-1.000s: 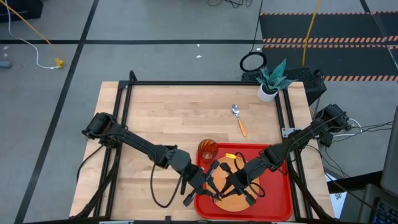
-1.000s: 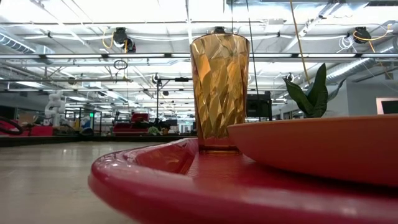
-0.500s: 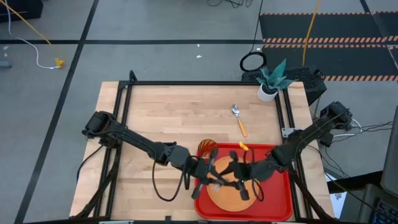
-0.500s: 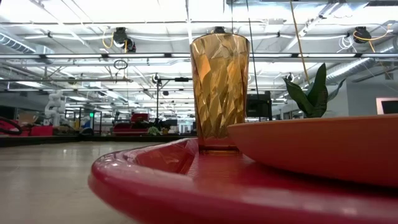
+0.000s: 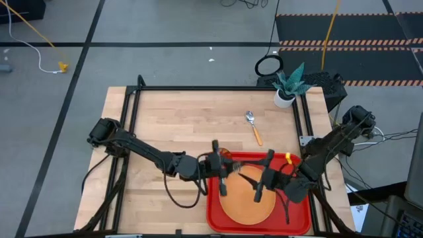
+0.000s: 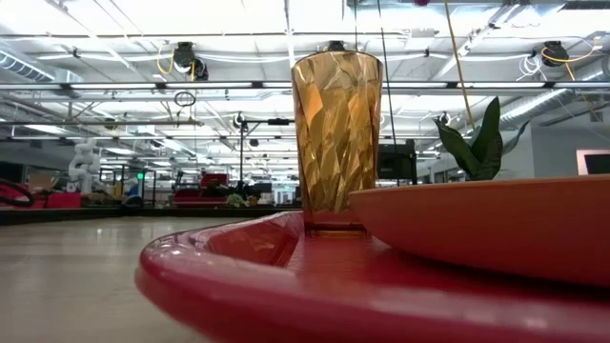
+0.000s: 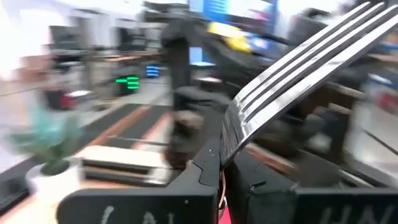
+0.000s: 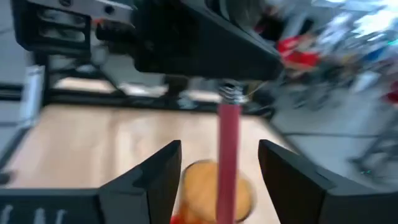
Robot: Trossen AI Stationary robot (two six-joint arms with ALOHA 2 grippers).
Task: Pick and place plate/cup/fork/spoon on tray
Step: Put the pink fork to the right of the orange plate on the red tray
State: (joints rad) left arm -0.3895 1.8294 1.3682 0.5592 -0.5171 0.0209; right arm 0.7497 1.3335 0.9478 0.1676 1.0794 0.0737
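Observation:
My left gripper (image 5: pixel 228 170) hovers over the far left part of the red tray (image 5: pixel 301 218) and is shut on the fork (image 7: pixel 298 68). My right gripper (image 5: pixel 259 178) faces it over the orange plate (image 5: pixel 248 201) and is open. Its fingers stand on either side of the fork's pinkish-red handle (image 8: pixel 229 149) without touching it. The amber cup (image 6: pixel 336 133) stands upright in the tray's far left corner, beside the plate (image 6: pixel 496 229). The orange-handled spoon (image 5: pixel 254 127) lies flat on the table beyond the tray. My left gripper pinches the fork between its two fingers at the metal neck (image 7: pixel 225 146), just below the tines. The fingers come in level from the table's left. The tines stick out past the fingers, the handle runs out toward my right gripper, and the fork is lifted clear above the plate.
A white pot with a green plant (image 5: pixel 285 92) stands at the table's far right corner. Bare wood (image 5: pixel 172 125) lies left of and beyond the tray. The two grippers are close together over the tray.
Both grippers have gone from the tray's near part toward its far edge and have turned. The two are still close together. The cup, plate and spoon have kept still.

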